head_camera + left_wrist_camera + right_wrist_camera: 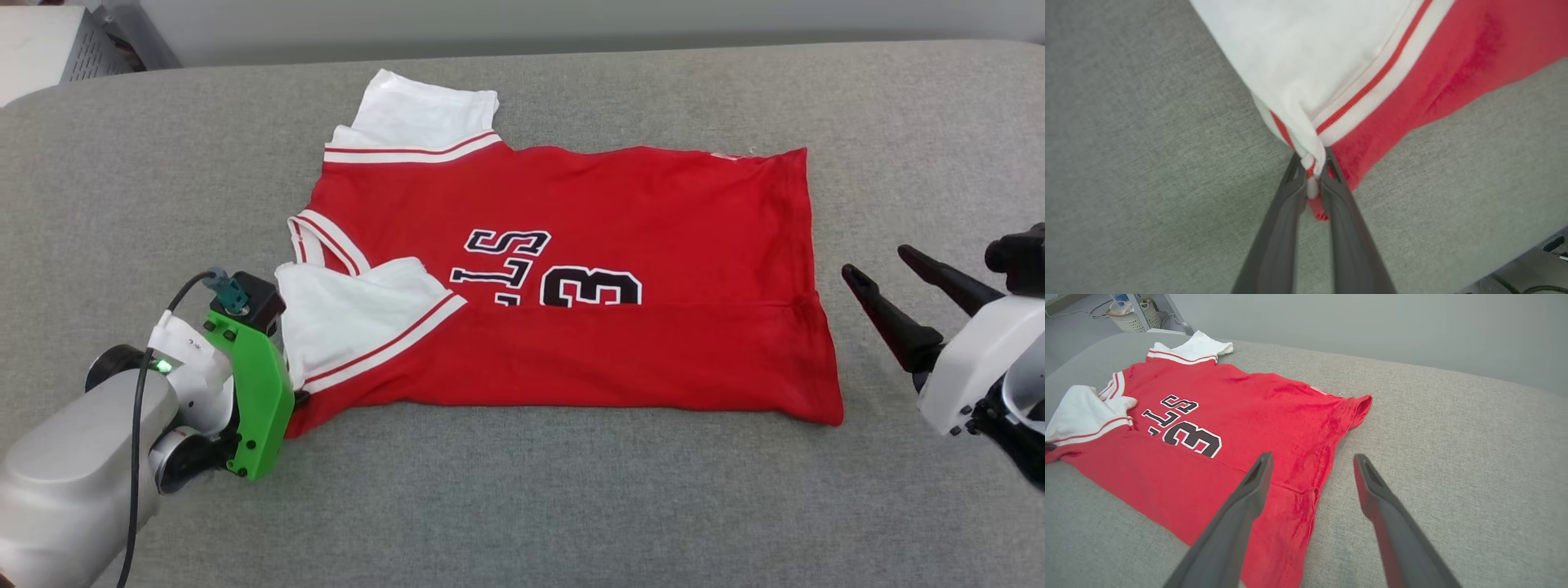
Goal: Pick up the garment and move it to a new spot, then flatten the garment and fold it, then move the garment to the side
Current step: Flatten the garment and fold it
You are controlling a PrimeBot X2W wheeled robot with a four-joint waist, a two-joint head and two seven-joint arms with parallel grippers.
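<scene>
We are counting one garment point(653, 212), a red shirt lying flat on the grey padded surface point(522, 506), with its neck toward our left and its hem toward our right. It is showing two white sleeves. The far sleeve point(424, 110) is spreading out past the far edge, and the near sleeve point(351, 322) is lying folded over the front. One black numeral "3" point(589, 287) and a few black letters are showing, and a red band folded up along the near side is covering their lower part.

We are working with two grippers. Our left gripper point(1311, 161) is pinching the garment's near left corner, fingers narrowed on a bunch of white and red cloth where the sleeve trim is meeting the red body. Our right gripper point(878, 261) is hovering with its two fingers spread wide, holding nothing, just beyond the hem.

The hem edge is running fairly straight, and its far corner is curling up a little in the right wrist view. Open grey surface is lying all round the garment: a broad strip near us, more to the right past the hem, and a narrower one beyond the far edge. One pale basket is standing beyond the surface's far left end.
</scene>
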